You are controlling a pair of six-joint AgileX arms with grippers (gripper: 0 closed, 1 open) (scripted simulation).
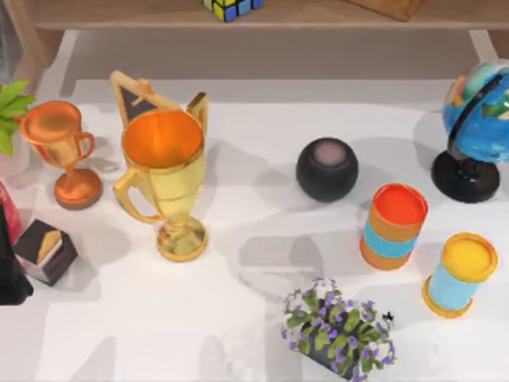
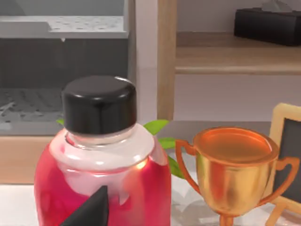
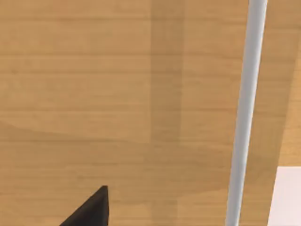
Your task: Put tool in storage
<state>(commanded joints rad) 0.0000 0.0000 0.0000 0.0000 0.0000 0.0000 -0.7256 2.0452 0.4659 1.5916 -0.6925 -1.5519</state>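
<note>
The tool is out of view. A dark part of my left gripper (image 2: pixel 89 212) hangs close in front of a red bottle (image 2: pixel 101 183) with a black cap, at the table's left edge (image 1: pixel 9 267). Behind the bottle stands a grey perforated rack (image 2: pixel 61 28) beside a wooden shelf (image 2: pixel 225 54). A dark tip of my right gripper (image 3: pixel 89 209) faces a plain wooden panel (image 3: pixel 117 94) at close range.
On the white table stand a copper trophy (image 1: pixel 60 147), a big gold trophy (image 1: pixel 163 179), a small chalkboard (image 1: pixel 135 95), a black speaker (image 1: pixel 327 169), a globe (image 1: pixel 477 127), two capped cans (image 1: pixel 394 225) (image 1: pixel 461 274), a flowering plant (image 1: pixel 338 330) and a black-gold box (image 1: pixel 45 251).
</note>
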